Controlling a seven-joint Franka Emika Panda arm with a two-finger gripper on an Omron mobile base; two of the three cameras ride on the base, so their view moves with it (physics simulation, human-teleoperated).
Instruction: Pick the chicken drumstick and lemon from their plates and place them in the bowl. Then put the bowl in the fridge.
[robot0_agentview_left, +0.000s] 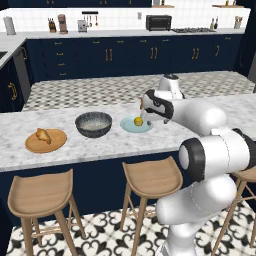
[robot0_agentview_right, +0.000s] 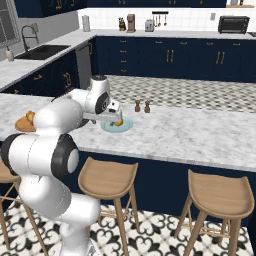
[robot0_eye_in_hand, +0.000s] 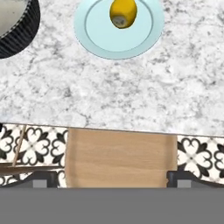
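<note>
The left base view lays out the whole marble counter (robot0_agentview_left: 100, 145): the chicken drumstick (robot0_agentview_left: 43, 135) on the tan wooden plate (robot0_agentview_left: 46, 142), the dark speckled bowl (robot0_agentview_left: 93, 124) beside it, then the lemon (robot0_agentview_left: 138, 121) on the pale blue plate (robot0_agentview_left: 131, 127), while the right base view instead adds two small brown shakers (robot0_agentview_right: 142, 106) beyond that plate and a sink (robot0_agentview_right: 42, 51) (far left). The hand view looks straight down on lemon, blue plate and a wooden stool seat (robot0_eye_in_hand: 121, 156) below the counter edge. The arm bends forward with the gripper (robot0_eye_in_hand: 112, 179) hovering above the counter's near edge, its fingertips (robot0_eye_in_hand: 43, 179) spread wide, holding nothing.
</note>
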